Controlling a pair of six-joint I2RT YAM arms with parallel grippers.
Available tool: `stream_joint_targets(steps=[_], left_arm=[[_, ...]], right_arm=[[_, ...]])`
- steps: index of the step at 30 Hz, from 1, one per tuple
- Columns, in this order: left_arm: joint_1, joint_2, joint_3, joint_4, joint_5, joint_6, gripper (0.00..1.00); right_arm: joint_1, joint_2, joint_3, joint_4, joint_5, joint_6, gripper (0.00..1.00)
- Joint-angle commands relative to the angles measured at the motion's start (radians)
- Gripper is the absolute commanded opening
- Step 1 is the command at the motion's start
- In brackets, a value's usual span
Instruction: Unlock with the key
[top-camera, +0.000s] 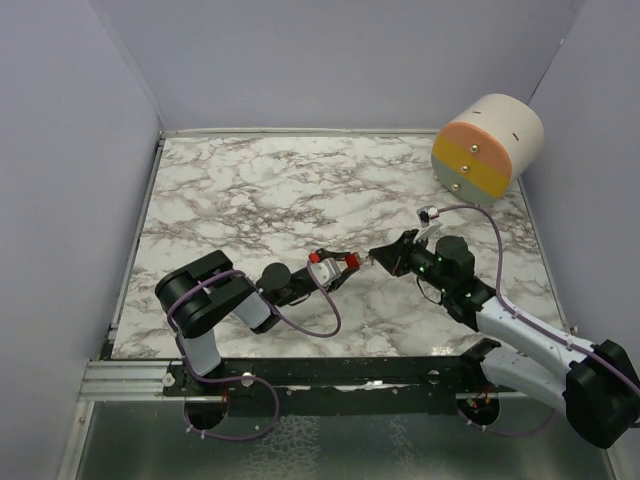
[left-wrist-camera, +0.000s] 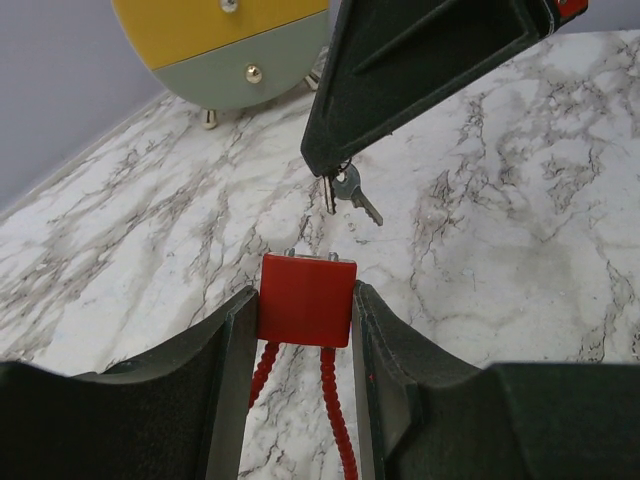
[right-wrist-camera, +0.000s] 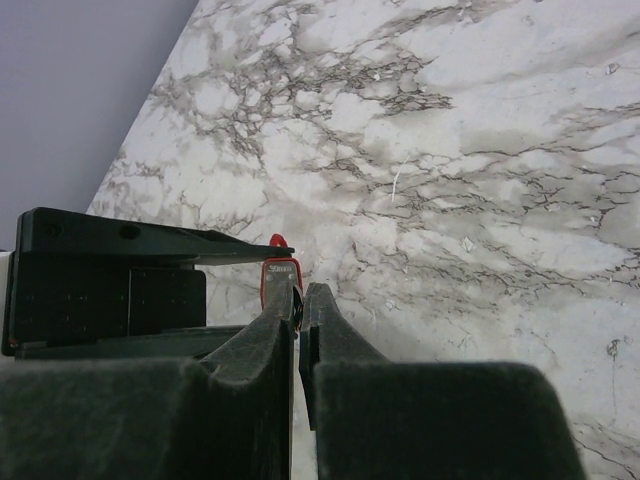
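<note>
Marble table (top-camera: 280, 190), grey walls on three sides.
Round cabinet (top-camera: 490, 145) stands on its small feet in the far right corner, touching the wall. Its front is split into pink, yellow and pale green bands with small brass knobs (left-wrist-camera: 254, 73). No lettering legible on it.
Left arm (top-camera: 215, 300) lies low across the near middle of the table. Right arm (top-camera: 520, 335) reaches in from the near right. The two tips meet nose to nose near the table centre.
Left gripper (left-wrist-camera: 305, 312) is clenched on a red padlock (left-wrist-camera: 306, 297). The lock body sits squarely between the two pads, which touch it on both sides. The lock's red ribbed cable loop (left-wrist-camera: 335, 415) runs back toward the wrist.
Right gripper (right-wrist-camera: 300, 318) is pinched nearly closed. In the left wrist view, small silver keys (left-wrist-camera: 347, 192) hang from its tip (left-wrist-camera: 325, 165). One key is edge-on and one is angled, both pointing down.
The keys hang just beyond the padlock's far end, not touching it.
Right wrist view: the padlock (right-wrist-camera: 281, 272) shows just past the fingertips. It has a pale marking on its face, too small to read.
</note>
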Motion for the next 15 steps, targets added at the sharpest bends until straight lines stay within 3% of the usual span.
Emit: stream_joint_targets(steps=[1, 15], left_arm=[[-0.01, -0.011, 0.019, 0.24, 0.034, 0.041, 0.0], [-0.02, 0.004, 0.039, 0.24, 0.041, 0.057, 0.0]], right_arm=[[0.007, -0.041, -0.037, 0.048, 0.057, 0.019, 0.01], [0.007, -0.069, -0.085, 0.098, 0.078, 0.054, 0.01]])
